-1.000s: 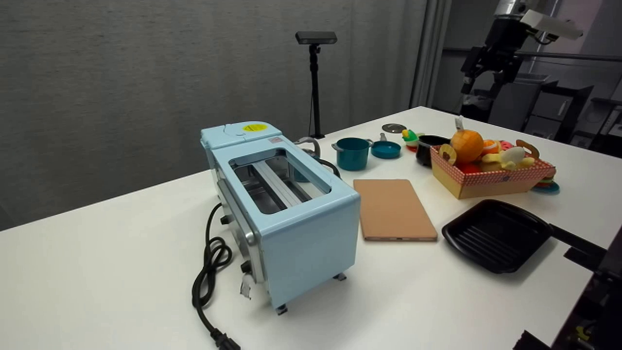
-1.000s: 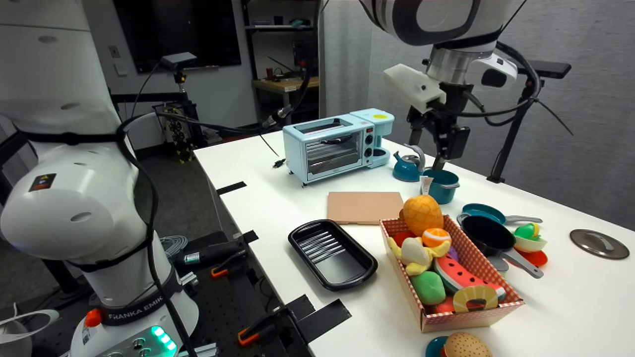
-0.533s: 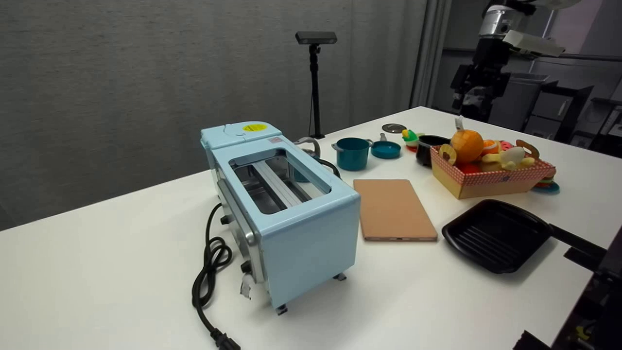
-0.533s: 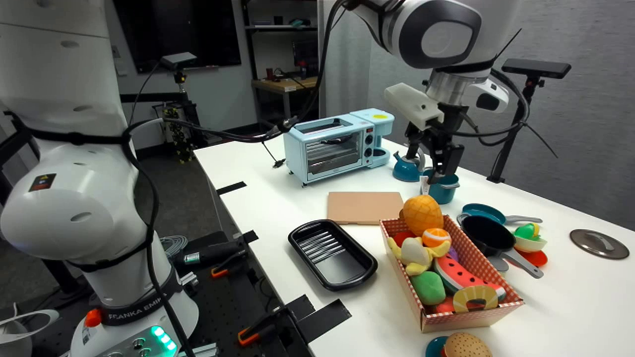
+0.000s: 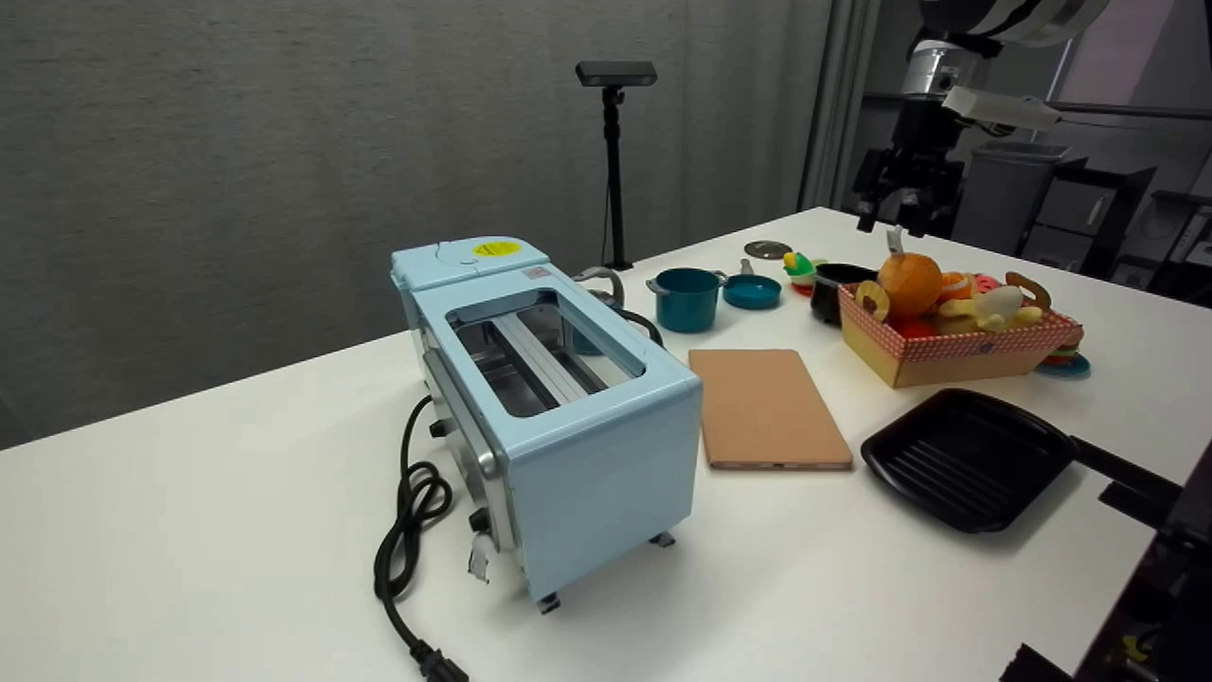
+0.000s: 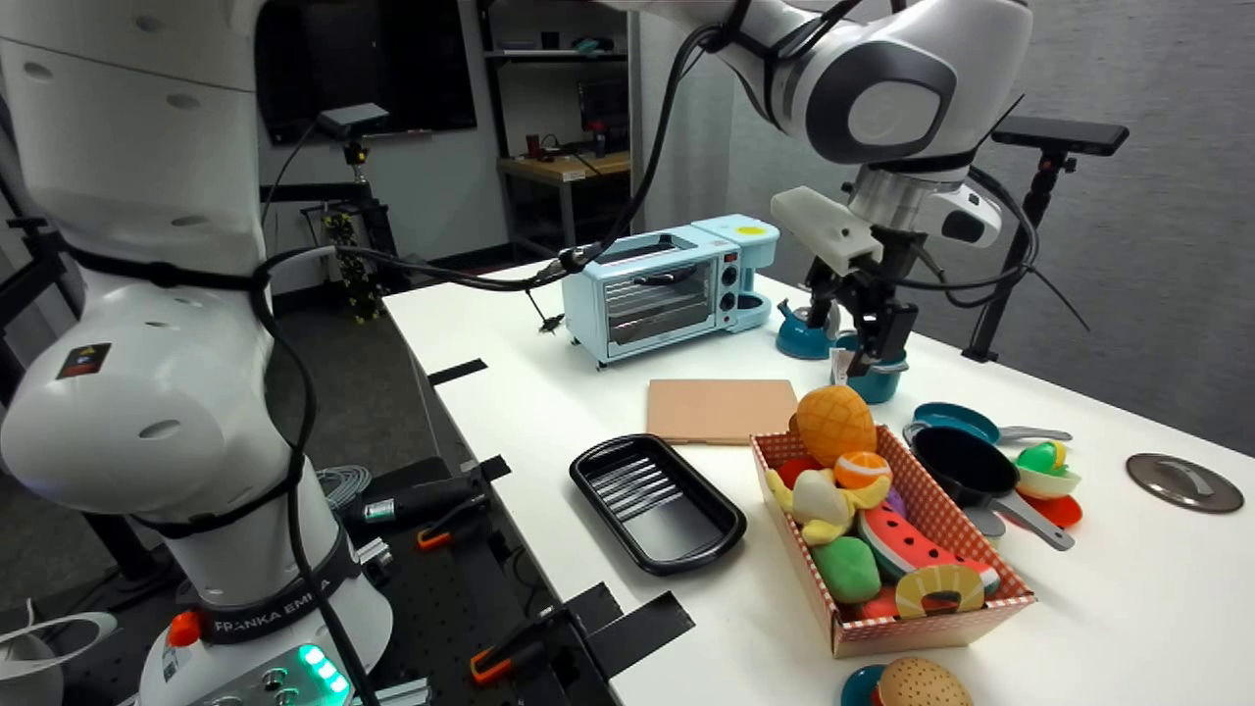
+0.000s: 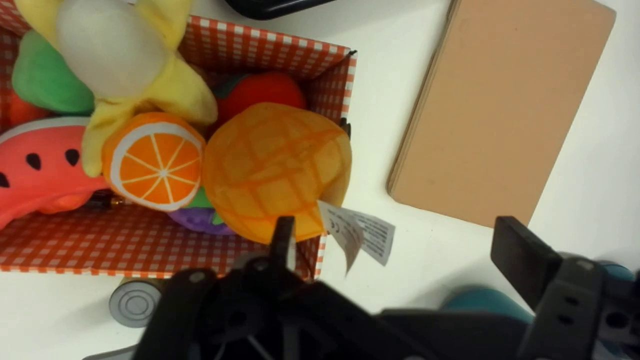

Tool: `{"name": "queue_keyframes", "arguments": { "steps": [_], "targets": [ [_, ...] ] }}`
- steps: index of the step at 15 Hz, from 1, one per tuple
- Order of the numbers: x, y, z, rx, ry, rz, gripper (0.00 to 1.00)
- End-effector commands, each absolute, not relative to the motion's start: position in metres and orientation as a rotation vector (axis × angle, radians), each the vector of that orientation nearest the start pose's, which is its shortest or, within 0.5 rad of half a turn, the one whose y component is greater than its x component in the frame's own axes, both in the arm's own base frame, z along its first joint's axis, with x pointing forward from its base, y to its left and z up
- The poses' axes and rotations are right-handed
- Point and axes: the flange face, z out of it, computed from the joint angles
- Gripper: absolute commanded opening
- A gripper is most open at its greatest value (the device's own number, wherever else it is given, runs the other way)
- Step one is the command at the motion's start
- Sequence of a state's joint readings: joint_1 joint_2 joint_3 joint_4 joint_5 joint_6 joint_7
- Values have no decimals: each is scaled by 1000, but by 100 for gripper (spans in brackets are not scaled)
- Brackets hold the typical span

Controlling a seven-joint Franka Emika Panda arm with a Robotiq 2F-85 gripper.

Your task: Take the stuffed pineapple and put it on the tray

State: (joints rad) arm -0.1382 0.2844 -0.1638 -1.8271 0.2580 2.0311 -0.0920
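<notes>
The stuffed pineapple (image 6: 835, 425) is an orange-yellow plush with a cross-hatched skin and a white tag. It lies at one end of the toy box in both exterior views (image 5: 910, 284). In the wrist view the pineapple (image 7: 277, 170) is left of centre, and its green end is not clearly seen. My gripper (image 7: 397, 222) is open and empty. The left finger overlaps the pineapple's lower edge in the picture, and the tag shows between the fingers. My gripper (image 5: 891, 225) is above and behind the pineapple in an exterior view. The black tray (image 6: 677, 520) lies beside the box with nothing in it.
The red-checked box (image 6: 804, 579) holds several other plush foods. A brown board (image 6: 721, 410) lies beside it. A teal pot (image 5: 686, 301), a black pot (image 6: 966, 466) and a teal pan (image 6: 956, 420) stand near. A blue toaster oven (image 5: 606, 493) stands farther off.
My gripper has come down toward the pineapple, and in an exterior view also leftward. It stays open. The pineapple, box and tray have not moved.
</notes>
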Motion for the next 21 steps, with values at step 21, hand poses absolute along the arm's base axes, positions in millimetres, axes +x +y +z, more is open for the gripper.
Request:
{"name": "queue_keyframes", "arguments": {
  "steps": [21],
  "targets": [
    [590,-234,341,-2859,677,146,100]
  ]
}}
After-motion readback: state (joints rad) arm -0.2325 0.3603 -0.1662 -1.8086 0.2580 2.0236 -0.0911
